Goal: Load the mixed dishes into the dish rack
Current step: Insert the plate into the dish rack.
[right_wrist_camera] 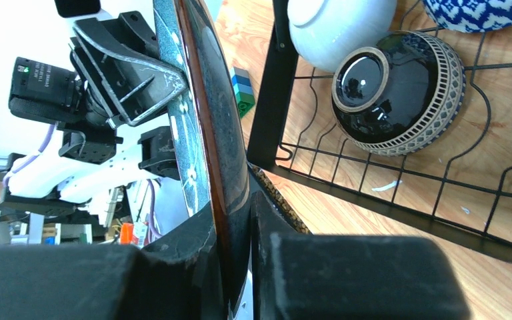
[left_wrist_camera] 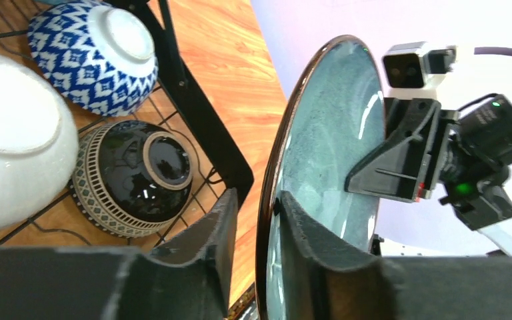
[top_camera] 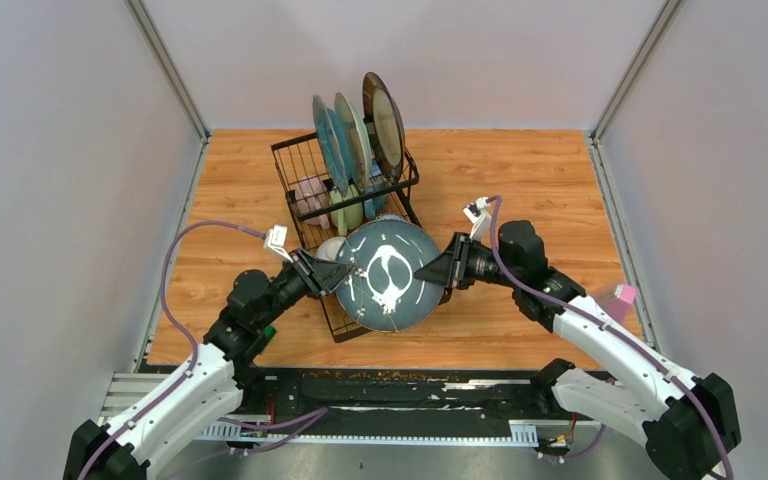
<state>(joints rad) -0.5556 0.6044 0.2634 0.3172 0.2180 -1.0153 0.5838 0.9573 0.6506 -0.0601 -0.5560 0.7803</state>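
**Loading, late stage.** The right tool (right_wrist_camera: 233, 213) is clamped on the rim of the large teal plate (top_camera: 390, 275). The left tool (left_wrist_camera: 257, 213) sits astride the opposite rim, jaws parted, with a gap on 1 side. The plate is held over the near end of the dish rack (top_camera: 295, 160) and is not yet set down.

Already loaded:
- 3 upright plates (top_camera: 355, 140) at the far end
- 3 bowls in the near tray: white (left_wrist_camera: 13, 133), blue-patterned (left_wrist_camera: 93, 57), dark (left_wrist_camera: 133, 177)
- 1 pink mug (top_camera: 310, 198) and 1 green mug (top_camera: 346, 212)

No dish shows on the tabletop (top_camera: 520, 180), so this 4th plate is probably the last.

Bare tabletop (top_camera: 530, 180) right of the dish rack (top_camera: 296, 160); over its low tray, a teal plate (top_camera: 390, 275) (bowls (left_wrist_camera: 133, 170) beneath).
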